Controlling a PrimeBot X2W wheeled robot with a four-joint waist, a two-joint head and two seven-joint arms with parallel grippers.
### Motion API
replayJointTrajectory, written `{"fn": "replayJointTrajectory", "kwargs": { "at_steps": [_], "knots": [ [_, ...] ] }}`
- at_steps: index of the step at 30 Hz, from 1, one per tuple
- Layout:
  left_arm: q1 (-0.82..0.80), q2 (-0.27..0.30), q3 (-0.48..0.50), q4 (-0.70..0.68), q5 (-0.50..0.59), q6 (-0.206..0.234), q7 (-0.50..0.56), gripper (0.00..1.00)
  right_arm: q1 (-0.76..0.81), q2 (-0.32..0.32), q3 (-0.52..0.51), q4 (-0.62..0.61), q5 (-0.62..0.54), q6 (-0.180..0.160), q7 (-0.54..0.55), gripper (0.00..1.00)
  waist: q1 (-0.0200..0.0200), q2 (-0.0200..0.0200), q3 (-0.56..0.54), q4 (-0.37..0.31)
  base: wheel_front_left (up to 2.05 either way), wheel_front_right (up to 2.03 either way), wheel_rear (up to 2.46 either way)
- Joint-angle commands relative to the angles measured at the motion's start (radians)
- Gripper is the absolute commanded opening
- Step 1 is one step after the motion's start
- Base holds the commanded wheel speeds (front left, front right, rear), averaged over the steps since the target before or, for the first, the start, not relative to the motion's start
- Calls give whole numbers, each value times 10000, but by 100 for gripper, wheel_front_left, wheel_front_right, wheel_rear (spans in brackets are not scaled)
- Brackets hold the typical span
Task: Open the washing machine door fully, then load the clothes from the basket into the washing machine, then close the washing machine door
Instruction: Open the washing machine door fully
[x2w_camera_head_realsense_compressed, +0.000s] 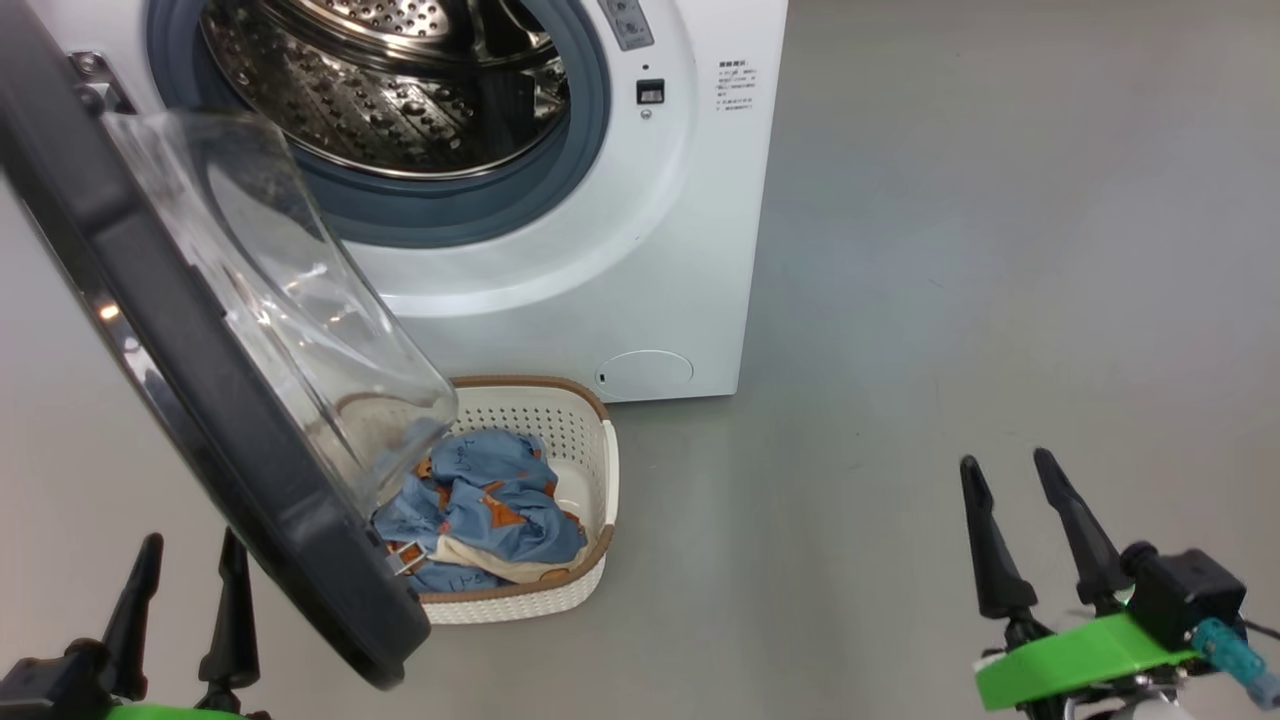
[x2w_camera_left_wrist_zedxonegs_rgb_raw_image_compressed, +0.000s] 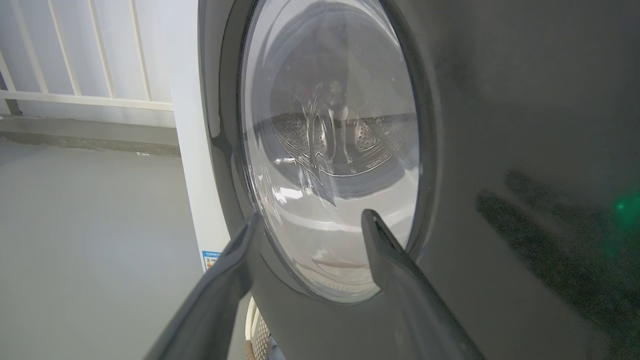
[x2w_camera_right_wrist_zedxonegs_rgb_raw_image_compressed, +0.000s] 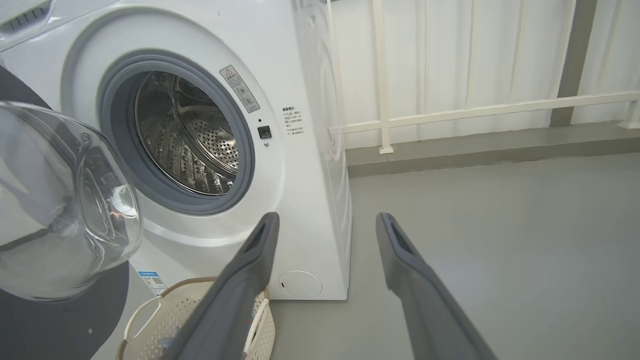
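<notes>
Swinging the washing machine door (x2w_camera_head_realsense_compressed: 210, 440) fully open seems next, it's overhanging the basket (x2w_camera_head_realsense_compressed: 575, 430) at lower left; left gripper (x2w_camera_head_realsense_compressed: 192, 540) and right gripper (x2w_camera_head_realsense_compressed: 1005, 460) both have fingers wide, empty.

The washing machine door (x2w_camera_head_realsense_compressed: 215, 440) overhangs the basket (x2w_camera_head_realsense_compressed: 583, 440); bare floor (x2w_camera_head_realsense_compressed: 900, 350) lies rightward.

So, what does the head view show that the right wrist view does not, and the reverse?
Head view: the clothes heaped in the basket, seen from above, and the open left gripper by the lower edge of the washing machine door. Right wrist view: a white railing beyond the washing machine and a blue label low on its front. Both: that door standing open, the steel drum, the round service cap, the basket and the open right gripper.
</notes>
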Motion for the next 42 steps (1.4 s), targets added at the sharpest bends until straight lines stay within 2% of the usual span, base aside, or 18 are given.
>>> {"fn": "replayJointTrajectory", "kwargs": {
  "at_steps": [1,11,29,30,32,37,42],
  "knots": [
    [-164,218,327,-284,65,-29,-122,100,83,17,166,-306,-351,63,-49,100,0,-1,12,30,0,0,0],
    [-150,180,281,-247,94,-29,-122,100,298,17,27,-267,-1179,63,-49,100,0,-1,32,95,0,0,0],
    [-126,139,213,-216,211,-29,-122,100,283,18,-204,-163,-1179,63,-49,100,0,-1,-50,148,0,0,0],
    [-123,138,204,-213,207,-29,-122,77,286,18,-201,-137,-1174,63,-49,100,0,-1,-53,150,0,0,0],
    [-108,145,170,-189,194,-29,-122,0,284,18,-205,-104,-1191,63,-49,100,0,-1,-58,149,0,0,0],
    [-153,133,298,-398,126,-29,-122,0,268,18,-221,-59,-1202,63,-49,100,0,-1,-64,148,0,0,0],
    [-405,67,980,-1604,470,-29,-122,0,276,18,-244,-53,-1185,63,-49,100,0,-1,-67,177,0,0,0]
  ]
}}
